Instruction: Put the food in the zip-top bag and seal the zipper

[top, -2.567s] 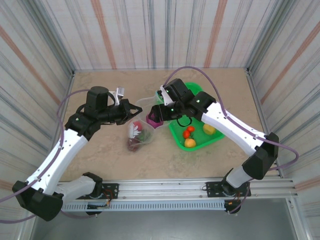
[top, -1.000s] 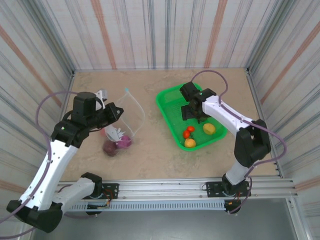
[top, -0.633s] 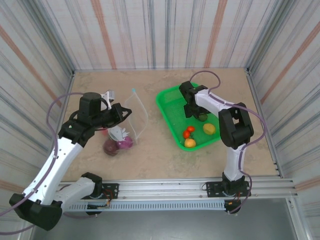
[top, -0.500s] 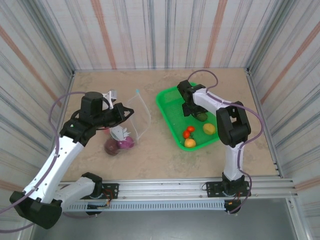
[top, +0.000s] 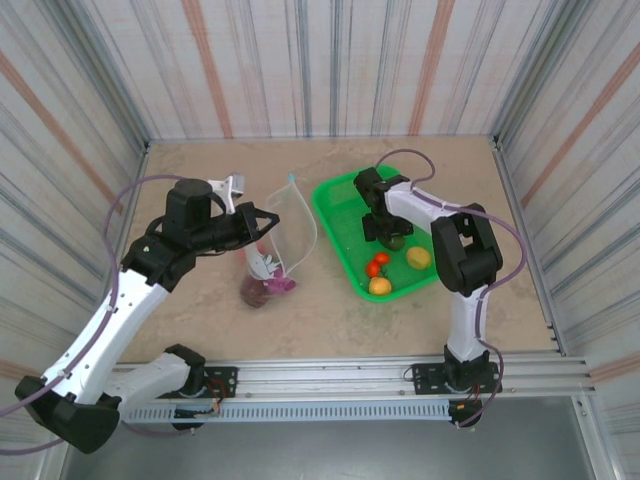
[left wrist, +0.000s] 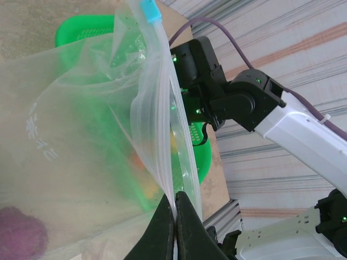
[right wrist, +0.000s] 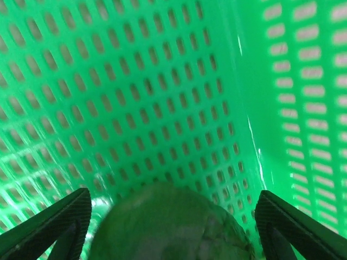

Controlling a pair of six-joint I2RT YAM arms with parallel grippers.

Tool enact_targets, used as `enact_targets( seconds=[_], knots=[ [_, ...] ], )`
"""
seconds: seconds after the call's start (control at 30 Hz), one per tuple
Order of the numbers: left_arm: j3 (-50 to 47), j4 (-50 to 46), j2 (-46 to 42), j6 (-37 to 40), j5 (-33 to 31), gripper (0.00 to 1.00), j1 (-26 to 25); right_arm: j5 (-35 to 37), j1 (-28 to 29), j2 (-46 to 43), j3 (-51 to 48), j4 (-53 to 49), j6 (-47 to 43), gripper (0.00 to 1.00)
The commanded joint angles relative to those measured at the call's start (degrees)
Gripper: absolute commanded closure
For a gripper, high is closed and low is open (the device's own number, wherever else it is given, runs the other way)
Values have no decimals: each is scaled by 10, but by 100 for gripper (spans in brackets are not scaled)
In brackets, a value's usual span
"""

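Marbled beige tabletop (top: 330,312) | left gripper (left wrist: 174,205) clenched on crinkly clear bag (left wrist: 81,135) | right gripper (right wrist: 173,199) released astride rounded dull-green food (right wrist: 168,225)

The basket (top: 342,212) is bright green mesh. A dark green piece (right wrist: 168,225), a yellow piece (top: 418,258) and red-orange pieces (top: 376,264). The zip-top bag (top: 290,215) is clear, its zipper (left wrist: 149,11) bluish, with maroon and purple food (top: 264,291) inside. The table (top: 330,320) is mottled beige; the walls (top: 300,70) are striped grey, white and rust.

Green food (right wrist: 168,225) cut by bottom edge; purple food (left wrist: 19,237) blurred inside bag (left wrist: 81,124).
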Motion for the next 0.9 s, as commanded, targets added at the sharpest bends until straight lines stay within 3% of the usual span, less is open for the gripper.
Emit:
enact_targets(
  seconds=[0.0, 0.1, 0.37, 0.67, 0.87],
  knots=[
    [-4, 18, -15, -3, 7, 100, -3, 1, -1, -39, -26, -5, 10, 12],
    [-18, 20, -22, -9, 11, 100, -3, -27, -11, -47, -45, 4, 17, 12],
    [-39, 19, -37, -25, 8, 100, -5, -75, -14, -72, -75, 60, 9, 22],
    [-24, 4, -30, -25, 12, 100, -5, -27, -18, -40, -47, 61, -6, 16],
    [-19, -6, -31, -26, 13, 100, -6, -28, -22, -32, -41, 72, -5, 19]
  ],
)
